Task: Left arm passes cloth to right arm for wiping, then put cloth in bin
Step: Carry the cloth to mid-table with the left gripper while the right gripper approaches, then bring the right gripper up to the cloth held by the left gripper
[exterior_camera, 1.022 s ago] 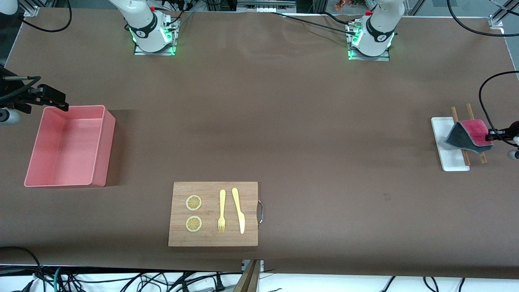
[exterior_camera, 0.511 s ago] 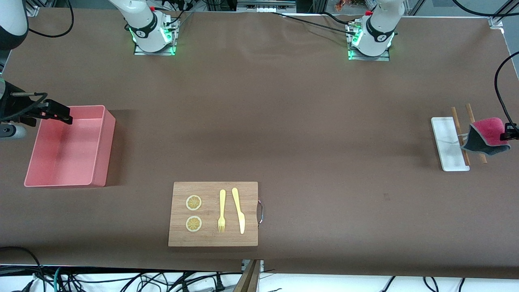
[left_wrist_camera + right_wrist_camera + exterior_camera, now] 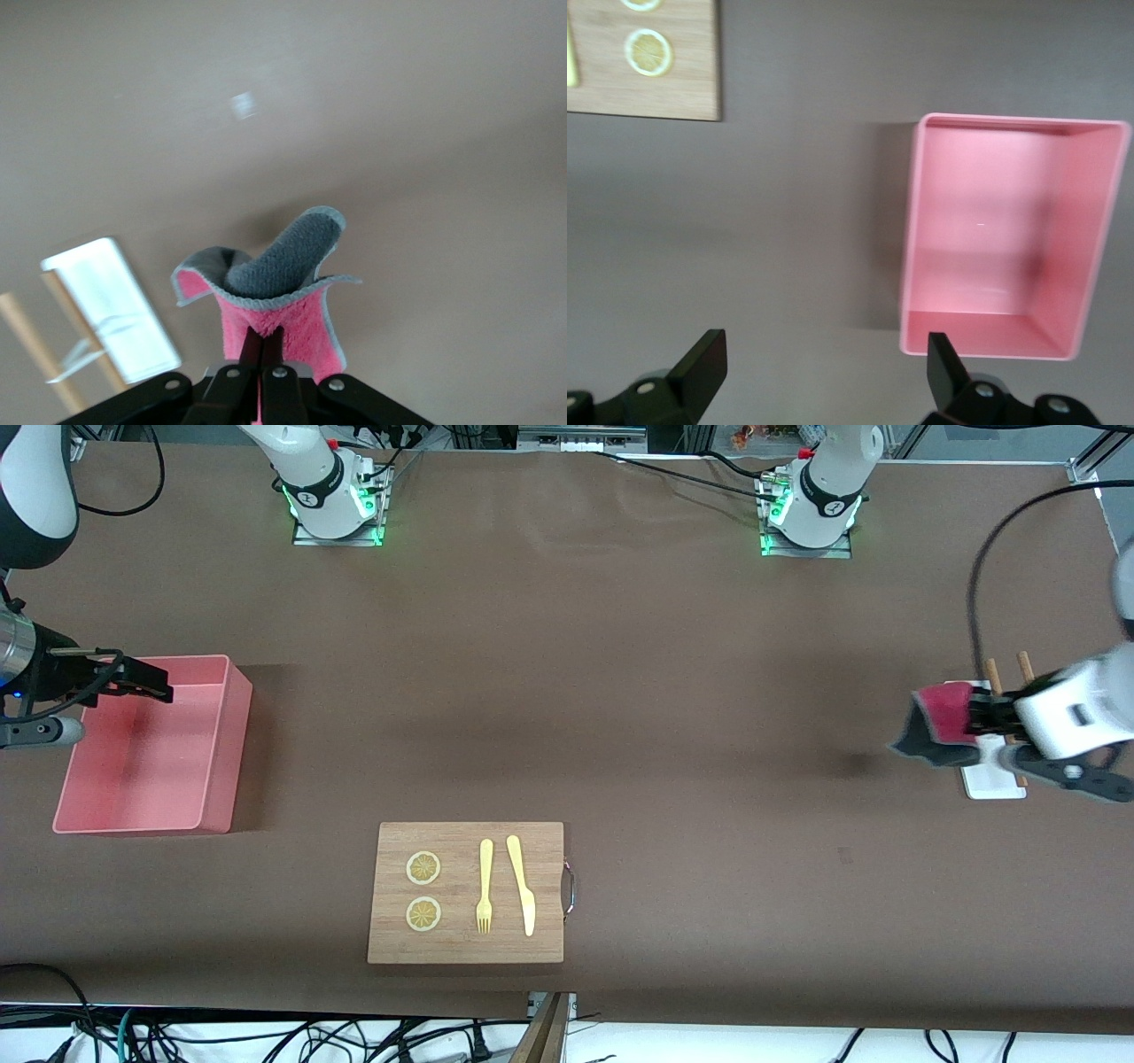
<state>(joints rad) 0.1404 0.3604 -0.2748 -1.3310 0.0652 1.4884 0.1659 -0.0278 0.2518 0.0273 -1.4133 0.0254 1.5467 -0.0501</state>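
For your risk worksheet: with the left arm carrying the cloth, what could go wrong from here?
1. The left gripper pinches only an edge of the pink-and-grey folded cloth; the drooping rest could slip free.
2. The open right gripper is over the salmon-pink plastic bin, leaving a long carry across the table before any handover.

A bin [image 3: 151, 748] sits at the right arm's end of the tabletop [image 3: 567, 691]. A cutting board [image 3: 466, 892] lies near the camera-side edge, carrying 2 lemon slices [image 3: 423, 867], a fork [image 3: 485, 886] and a knife [image 3: 521, 884]. A tray [image 3: 990, 781] lies at the left arm's end.
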